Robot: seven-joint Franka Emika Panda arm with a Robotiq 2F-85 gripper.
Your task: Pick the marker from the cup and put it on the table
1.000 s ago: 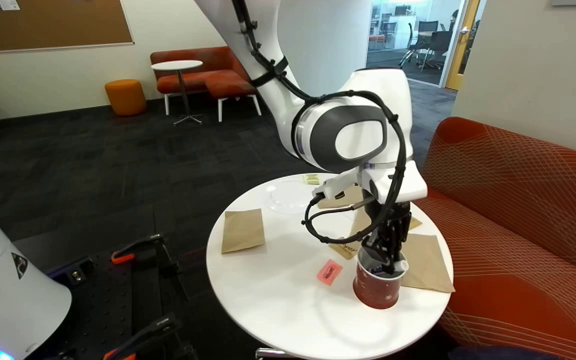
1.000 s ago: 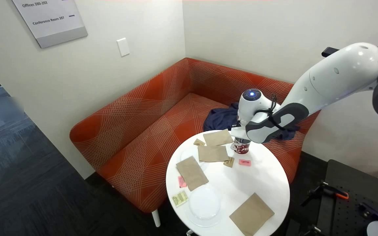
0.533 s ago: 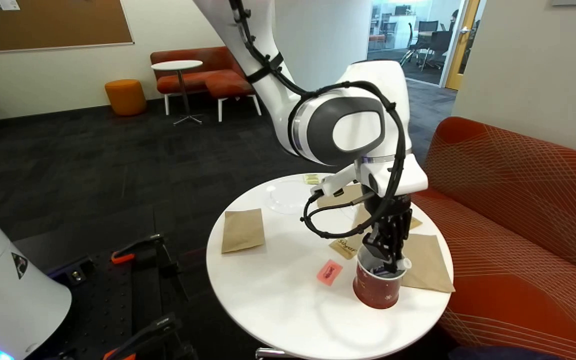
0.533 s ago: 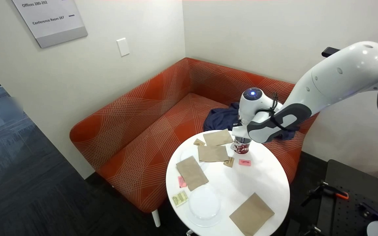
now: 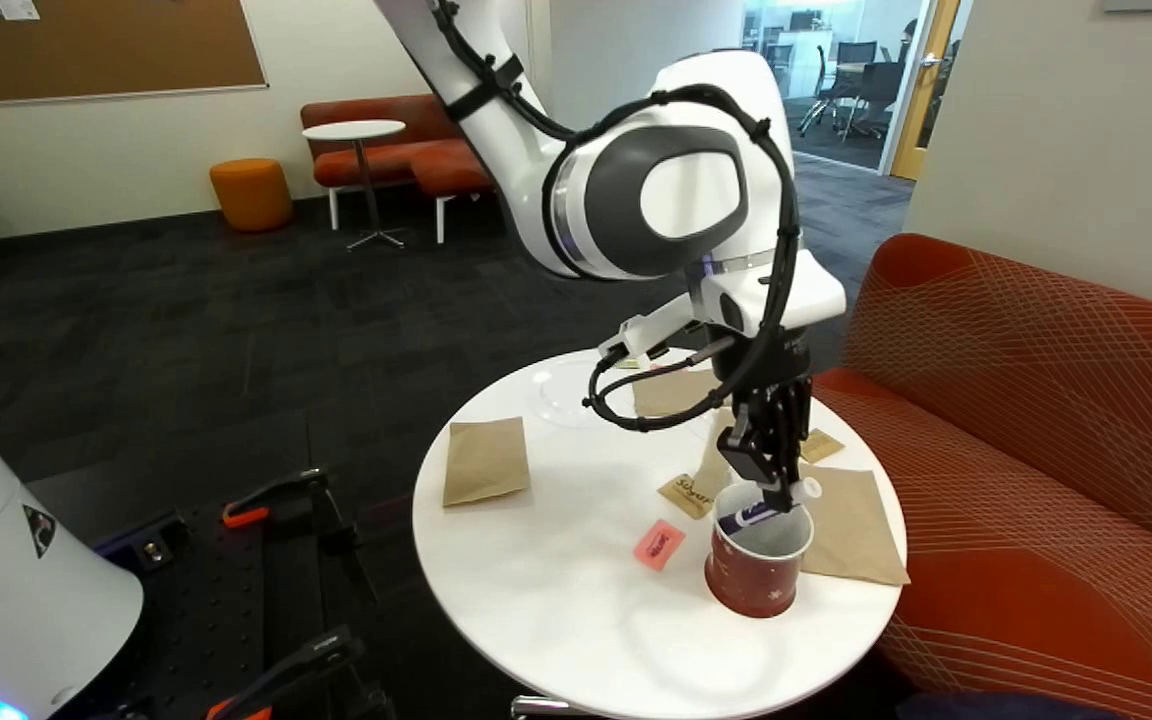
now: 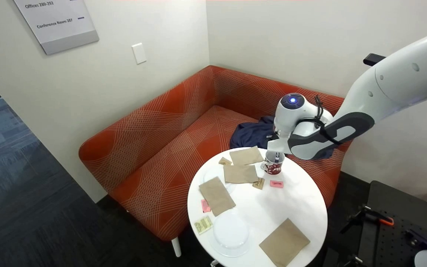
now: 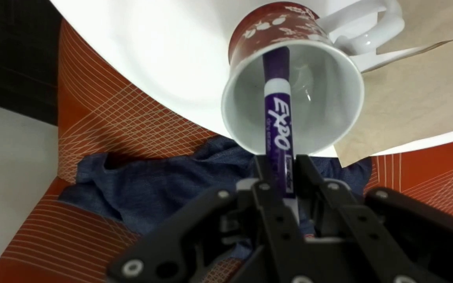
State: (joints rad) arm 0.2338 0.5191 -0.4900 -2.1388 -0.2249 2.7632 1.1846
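Observation:
The marker [image 7: 278, 122] is a slim purple pen with white bands and lettering. My gripper [image 7: 280, 169] is shut on it near its white end in the wrist view. The marker also shows in an exterior view [image 5: 754, 515], tilted, with its dark capped end inside the mouth of the cup. The cup [image 5: 751, 582] is dark red with a pale inside and stands upright on the white round table [image 5: 576, 600]. Its white handle shows in the wrist view beside the cup body [image 7: 262, 29]. My gripper [image 5: 784, 490] is just above the cup's rim.
Tan napkins [image 6: 284, 243] and a clear plate [image 6: 231, 230] lie on the table. A pink packet [image 5: 659, 545] and a sugar packet [image 5: 686, 495] lie beside the cup. A red sofa [image 6: 176, 144] with dark blue cloth [image 6: 250, 133] borders the table.
My gripper has risen with the marker in it, so more of the marker shows above the cup's inside. The cup has stayed in place.

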